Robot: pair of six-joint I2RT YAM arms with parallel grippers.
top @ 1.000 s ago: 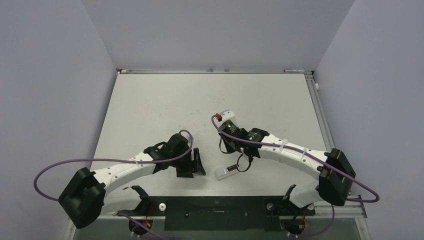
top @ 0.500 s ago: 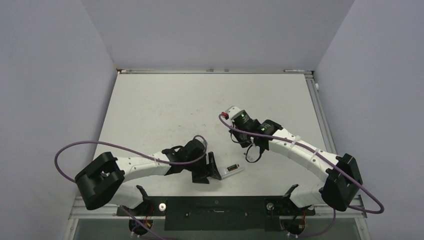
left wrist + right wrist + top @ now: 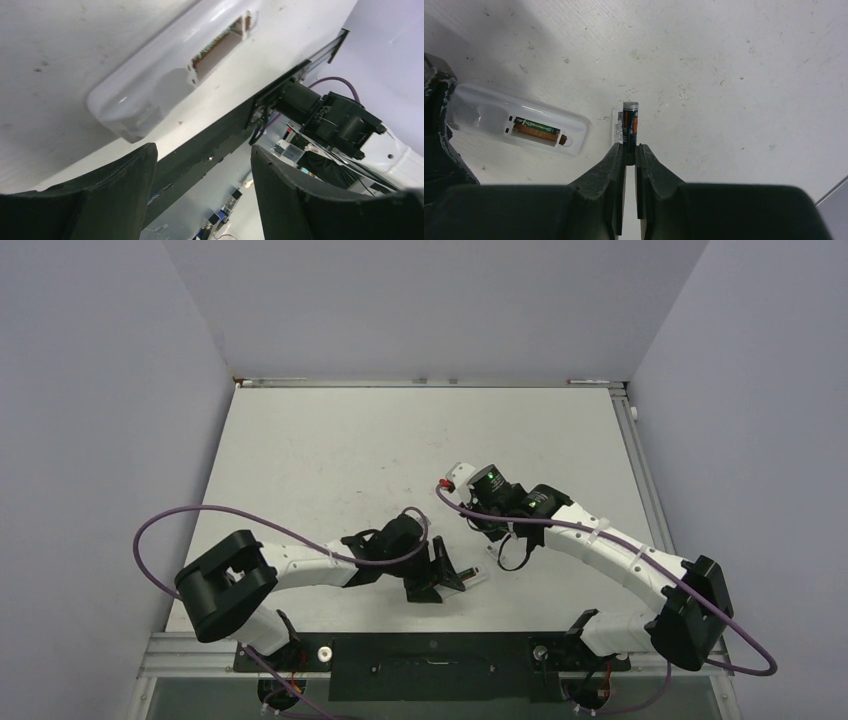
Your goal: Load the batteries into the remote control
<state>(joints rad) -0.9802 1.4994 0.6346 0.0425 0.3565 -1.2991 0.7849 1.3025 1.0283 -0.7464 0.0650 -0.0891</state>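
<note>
The white remote control [image 3: 476,578] lies near the table's front edge, slot side up. One of the batteries [image 3: 535,131] sits in its dark slot [image 3: 220,47]. My left gripper [image 3: 438,576] is open right beside the remote's left end. In the left wrist view the remote control [image 3: 160,85] lies just beyond the fingertips, not between them. My right gripper [image 3: 630,147] is shut on the second slim dark battery [image 3: 630,122], which sticks out past its tips. It hovers to the right of the remote control [image 3: 519,125].
A small white printed piece [image 3: 617,126] lies on the table under the held battery. The black front rail [image 3: 430,660] runs just in front of the remote. Purple cables [image 3: 180,515] loop off both arms. Grey walls close in the table's sides.
My left arm has swung right until its open gripper reached the remote. The right gripper, still holding the battery, has drawn back from the remote toward the upper right.
</note>
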